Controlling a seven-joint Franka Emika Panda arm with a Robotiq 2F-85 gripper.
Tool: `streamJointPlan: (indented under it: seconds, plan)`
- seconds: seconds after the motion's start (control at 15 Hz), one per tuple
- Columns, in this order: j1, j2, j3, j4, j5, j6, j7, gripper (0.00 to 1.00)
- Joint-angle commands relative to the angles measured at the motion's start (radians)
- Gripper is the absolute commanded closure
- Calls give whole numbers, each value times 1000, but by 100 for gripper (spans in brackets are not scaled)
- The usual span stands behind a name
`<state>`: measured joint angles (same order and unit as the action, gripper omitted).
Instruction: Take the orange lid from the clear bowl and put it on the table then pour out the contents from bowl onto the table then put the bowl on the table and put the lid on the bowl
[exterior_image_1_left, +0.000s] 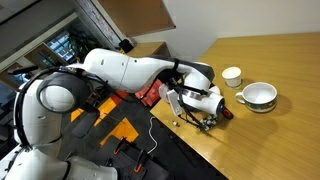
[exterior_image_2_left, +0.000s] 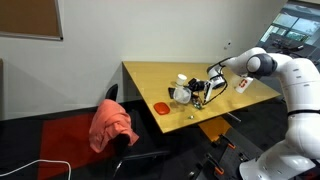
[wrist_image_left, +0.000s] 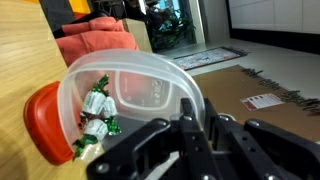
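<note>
Clear bowl (wrist_image_left: 130, 90) tipped, rim in gripper (wrist_image_left: 190, 128) — contents (wrist_image_left: 97, 115) inside, orange lid (wrist_image_left: 42, 120) behind

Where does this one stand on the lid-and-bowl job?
Done: the orange lid lies on the table. In hand: the gripper holds the clear bowl tipped, the contents still inside. Left: empty it, set it down, relid.

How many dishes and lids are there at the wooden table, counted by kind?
small white cup: 1
white green-rimmed bowl: 1
clear bowl: 1
orange lid: 1
white cup with a red mark: 1
Total: 5
</note>
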<state>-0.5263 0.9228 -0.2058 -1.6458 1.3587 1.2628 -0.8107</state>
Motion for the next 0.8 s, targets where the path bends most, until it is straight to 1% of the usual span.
streamJointPlan:
  seconds: [0.0,0.47,0.53,0.6,0.73]
  plan:
    - [-22,45,7,79,21,-95,85,96]
    - [-47,94,12,151,32,-208,162,96]
    - [-26,72,-6,108,20,-165,111,96]
    - [-27,76,-7,111,20,-167,111,86]
    - [-27,79,-8,111,20,-167,111,86]
